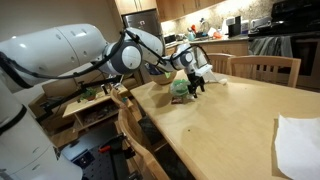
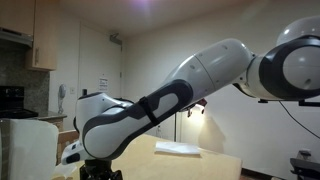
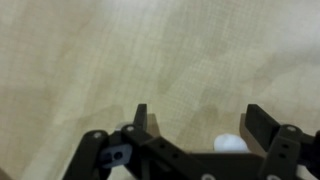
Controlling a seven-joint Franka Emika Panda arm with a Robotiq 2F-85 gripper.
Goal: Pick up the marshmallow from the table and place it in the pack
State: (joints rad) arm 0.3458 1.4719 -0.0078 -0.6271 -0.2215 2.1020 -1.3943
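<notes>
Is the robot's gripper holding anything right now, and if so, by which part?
Nothing is held. In the wrist view the black gripper stands open above the light wooden table; a small white lump, likely the marshmallow, shows between its fingers, unclamped.

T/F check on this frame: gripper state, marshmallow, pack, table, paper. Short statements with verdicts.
1. The gripper is open. True.
2. The marshmallow is clamped in the gripper. False: in the wrist view it shows white between jaws that stand wide apart, not closed on it.
3. The pack lies on the table close by the gripper. True.
4. The table is dark glass. False: it is pale wood.
5. The white paper lies under the gripper. False: in an exterior view it lies toward the other end of the table, well away from the gripper.
</notes>
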